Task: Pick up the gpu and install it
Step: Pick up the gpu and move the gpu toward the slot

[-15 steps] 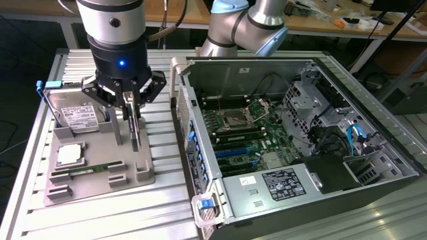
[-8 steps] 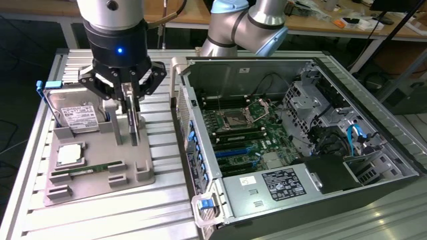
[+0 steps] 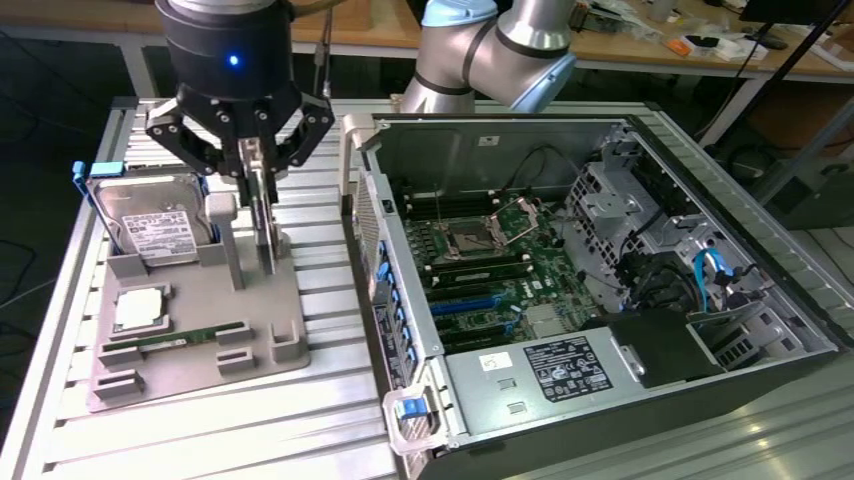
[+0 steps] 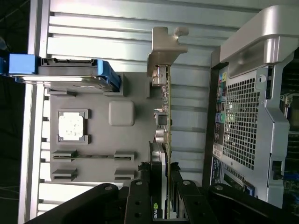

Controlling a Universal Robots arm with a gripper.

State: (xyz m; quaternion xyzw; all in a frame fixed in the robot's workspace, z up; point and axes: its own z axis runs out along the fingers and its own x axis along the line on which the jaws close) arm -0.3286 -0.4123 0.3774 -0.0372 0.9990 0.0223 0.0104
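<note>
This is a robotics lab or test workshop. A slotted aluminium bench (image 3: 334, 340) carries an open computer tower (image 3: 467, 150) with its motherboard (image 3: 481, 270) bare. At nine o'clock from the tower sits a grey moulded fixture (image 3: 287, 345) holding loose parts: a hard drive (image 3: 147, 225), a processor (image 3: 140, 308), a RAM stick (image 3: 174, 338) and the gpu (image 3: 264, 240), gripped by the claw (image 3: 260, 185) of an industrial robot arm (image 3: 501, 45). At twelve o'clock stand wooden worktables (image 3: 374, 25) strewn with small items.

Soft overhead light is flooding the worktop (image 3: 334, 400), glaring nearly white on its slats in the wrist view. The case (image 3: 507, 150) interior is lying in dimmer shade. The end effector (image 4: 159, 172) is showing as near-black shadow around the lit gpu (image 4: 163, 119) edge. A blue lamp (image 3: 235, 60) is glowing on the arm (image 3: 220, 25).
</note>
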